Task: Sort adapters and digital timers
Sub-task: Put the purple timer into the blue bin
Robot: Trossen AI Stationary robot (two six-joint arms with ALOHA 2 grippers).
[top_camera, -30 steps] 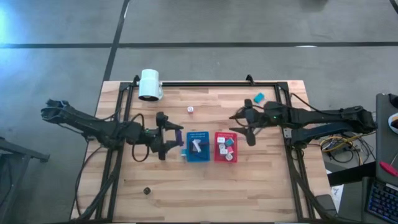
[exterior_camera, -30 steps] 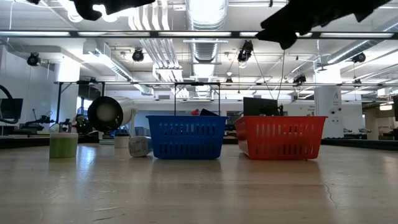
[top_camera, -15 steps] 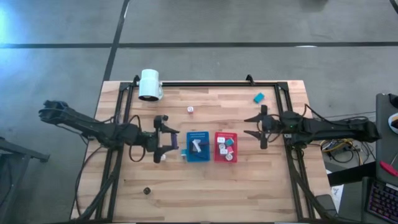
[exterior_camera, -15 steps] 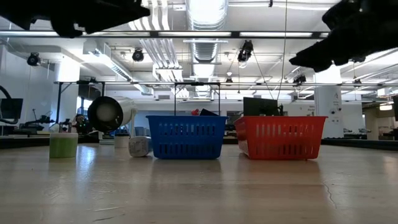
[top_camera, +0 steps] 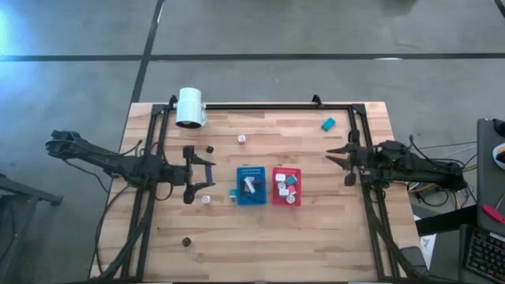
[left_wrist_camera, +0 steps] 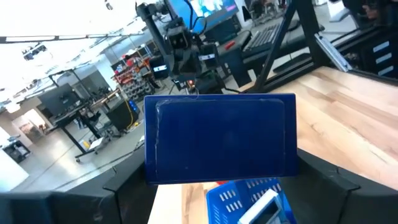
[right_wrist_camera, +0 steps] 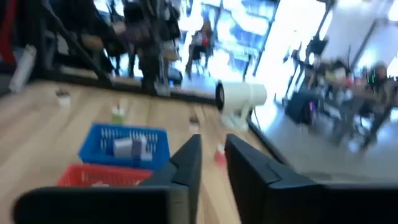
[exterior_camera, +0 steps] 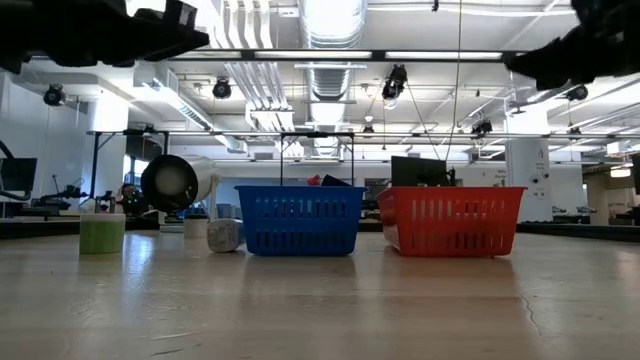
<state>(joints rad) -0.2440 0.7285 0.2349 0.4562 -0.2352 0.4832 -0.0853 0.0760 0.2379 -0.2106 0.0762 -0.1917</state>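
grey concrete floor (top_camera: pixel 316 28), ceiling ducts (exterior_camera: pixel 330 20)

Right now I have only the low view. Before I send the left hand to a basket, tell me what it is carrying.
Observer: The left hand grips a flat dark blue timer, held broadside between its fingers.
Operator: Give me its position relative to the blue basket.
Observer: From above, it hangs over bare wood on the left arm's side of the blue basket, not over it.
Operator: Name any timer lying loose.
Observer: A teal timer lies on the wood on the right arm's side, along the table edge where the white cylinder stands. The right hand waits close by it.
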